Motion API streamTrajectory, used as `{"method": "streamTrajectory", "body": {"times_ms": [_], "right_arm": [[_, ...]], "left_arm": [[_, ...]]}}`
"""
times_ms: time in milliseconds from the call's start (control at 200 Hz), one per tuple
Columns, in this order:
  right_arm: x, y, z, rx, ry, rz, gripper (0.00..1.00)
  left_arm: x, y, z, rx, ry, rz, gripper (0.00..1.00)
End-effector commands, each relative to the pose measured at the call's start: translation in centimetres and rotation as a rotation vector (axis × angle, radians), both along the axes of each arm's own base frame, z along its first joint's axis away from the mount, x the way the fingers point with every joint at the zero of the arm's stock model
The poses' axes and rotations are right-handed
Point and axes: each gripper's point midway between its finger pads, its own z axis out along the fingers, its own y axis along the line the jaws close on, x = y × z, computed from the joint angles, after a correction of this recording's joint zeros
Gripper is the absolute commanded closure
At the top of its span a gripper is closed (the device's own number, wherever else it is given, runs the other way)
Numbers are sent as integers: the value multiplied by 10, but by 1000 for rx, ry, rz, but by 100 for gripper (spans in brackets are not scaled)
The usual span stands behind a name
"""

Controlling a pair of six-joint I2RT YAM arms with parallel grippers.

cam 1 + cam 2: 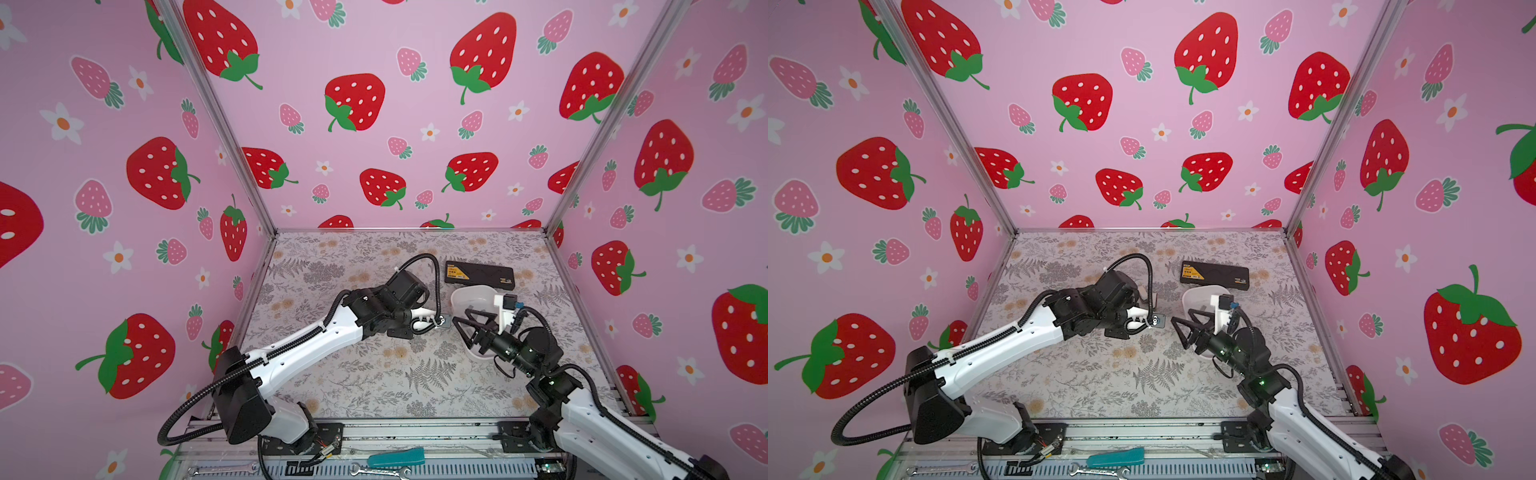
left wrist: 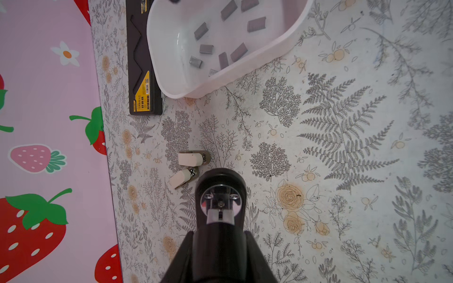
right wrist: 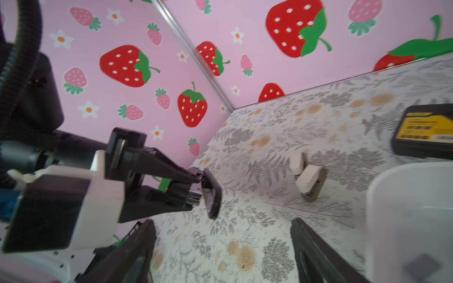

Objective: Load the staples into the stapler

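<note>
Floral table [image 1: 374,374] boxed in by pink strawberry walls [image 1: 415,104]. Near centre, left gripper [image 3: 196,191] clamped tight on a small black stapler [image 3: 212,193], raised off the table, nose toward 3 o'clock. Facing it from 3 o'clock, right gripper [image 1: 461,332], jaws spread wide and empty, aimed back toward 9 o'clock, hovering over the 9 o'clock rim of a white tub [image 1: 465,296]. Both grippers near each other but apart.

Toward 1 o'clock of the stapler, two small white pieces [image 2: 190,158] with metal undersides, lying side by side on the table, between stapler and case. Farther out on the same bearing, a black case [image 1: 480,274] with a yellow label, lying flat just beside the tub's 12 o'clock rim; touching or not, cannot tell.

Staples [image 2: 206,49]: several short grey strips scattered loose over the tub floor, at 3 o'clock from the stapler, well clear of it.
</note>
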Motion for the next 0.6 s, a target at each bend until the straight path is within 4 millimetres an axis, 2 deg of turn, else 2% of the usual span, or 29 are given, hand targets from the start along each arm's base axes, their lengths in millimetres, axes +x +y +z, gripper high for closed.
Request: {"method": "streamTrajectory", "body": {"times_ms": [0,70,220,435,595], "right_arm": [[2,26,32,81,-27,10,16],[5,48,21,21,9,24,21],[20,71,-3,-57,78,3,32],[28,77,-19,-86,116,-16,47],[24,75,-22,-72,129,-9,50]], "left_arm": [[3,1,32,-82,-83,18,100],[-2,3,36,-95,-95,10,100],[-7,5,39,-100,-133,3,100],[-13,3,40,-87,-138,0,100],[-18,3,50,-135,-142,-9,100]]}}
